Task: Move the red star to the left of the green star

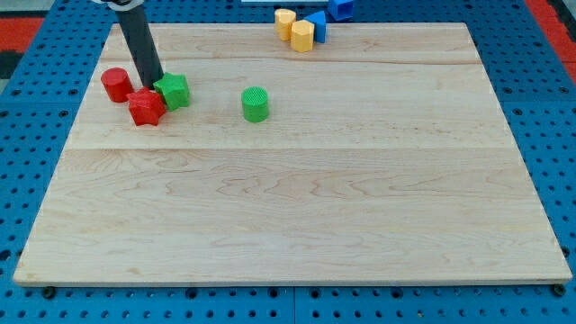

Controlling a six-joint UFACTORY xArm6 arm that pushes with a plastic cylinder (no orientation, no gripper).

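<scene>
The red star (145, 107) lies near the view's upper left, touching the green star (173, 91) on its lower left side. My tip (152, 85) stands between the two, just above the red star and at the green star's left edge. The dark rod rises from there toward the view's top left.
A red cylinder (115, 85) sits left of the red star. A green cylinder (256, 103) stands to the right of the green star. Two yellow blocks (301, 35) (285, 22) and a blue block (317, 26) cluster at the board's top edge; another blue block (339, 8) lies off it.
</scene>
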